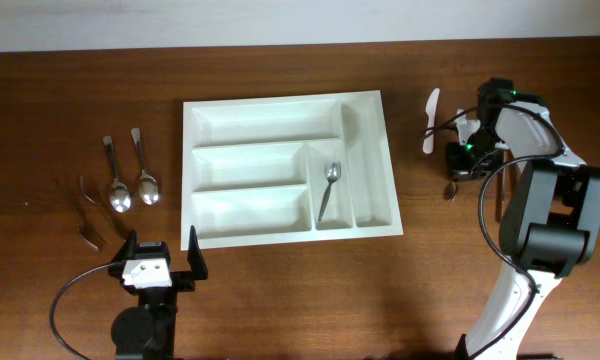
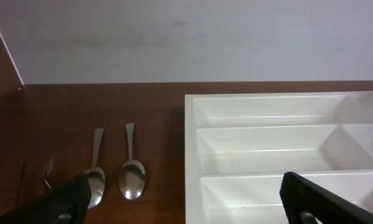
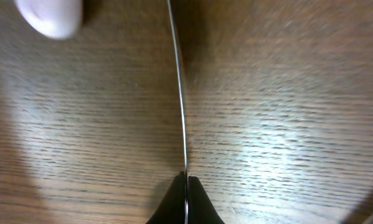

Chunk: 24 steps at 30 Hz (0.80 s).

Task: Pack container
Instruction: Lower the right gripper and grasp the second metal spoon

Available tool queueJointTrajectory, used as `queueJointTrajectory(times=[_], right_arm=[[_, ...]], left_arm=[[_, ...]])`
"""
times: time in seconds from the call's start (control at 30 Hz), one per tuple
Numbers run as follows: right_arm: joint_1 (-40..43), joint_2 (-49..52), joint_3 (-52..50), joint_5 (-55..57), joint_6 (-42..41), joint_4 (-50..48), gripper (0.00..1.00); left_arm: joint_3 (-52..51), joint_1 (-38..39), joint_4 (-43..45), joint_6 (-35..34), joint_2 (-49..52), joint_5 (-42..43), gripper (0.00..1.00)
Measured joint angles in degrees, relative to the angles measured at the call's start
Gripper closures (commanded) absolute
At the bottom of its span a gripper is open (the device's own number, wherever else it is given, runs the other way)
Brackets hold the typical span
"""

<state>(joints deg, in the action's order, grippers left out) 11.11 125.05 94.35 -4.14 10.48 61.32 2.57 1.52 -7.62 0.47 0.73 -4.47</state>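
White cutlery tray (image 1: 370, 100) sits mid-table, long side running 9 to 3 o'clock. One metal spoon (image 1: 329, 188) lies in the left of its two narrow vertical compartments, bowl toward 12. The three long compartments show only white plastic.

At 9 o'clock of the tray, well apart from it, two more spoons (image 1: 130, 180) lie side by side, handles toward 12. A fork (image 2: 47, 174) is just beyond them, further toward 9.

Left gripper (image 1: 161, 250) hangs at approx. 7 o'clock of the tray, near its corner. Its fingers (image 2: 68, 199) are spread wide w/ nothing between them.

Right arm (image 1: 540, 200) is at 3 o'clock of the tray. Right gripper (image 3: 186, 193) is low over the wood, fingers pressed together on a thin metal utensil (image 3: 181, 106) – seen edge-on, so can't tell which kind. A white plastic utensil (image 1: 431, 120) lies near it, toward 11 o'clock.
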Motion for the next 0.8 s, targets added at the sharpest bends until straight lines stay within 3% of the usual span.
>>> queueJointTrajectory(times=[0.33, 0.4, 0.57, 0.8], right_arm=[[0.0, -2.5, 0.5, 0.0, -0.2, 1.9, 0.96], [0.0, -2.5, 0.5, 0.0, -0.3, 2.1, 0.67], [0.0, -2.5, 0.5, 1.0, -0.5, 3.2, 0.50], [0.0, -2.5, 0.5, 3.4, 0.2, 5.5, 0.52]], left_arm=[[0.0, 0.0, 0.0, 0.0, 0.0, 0.0, 0.01], [0.0, 0.0, 0.0, 0.0, 0.0, 0.0, 0.01], [0.0, 0.0, 0.0, 0.0, 0.0, 0.0, 0.01], [0.0, 0.0, 0.0, 0.0, 0.0, 0.0, 0.01]])
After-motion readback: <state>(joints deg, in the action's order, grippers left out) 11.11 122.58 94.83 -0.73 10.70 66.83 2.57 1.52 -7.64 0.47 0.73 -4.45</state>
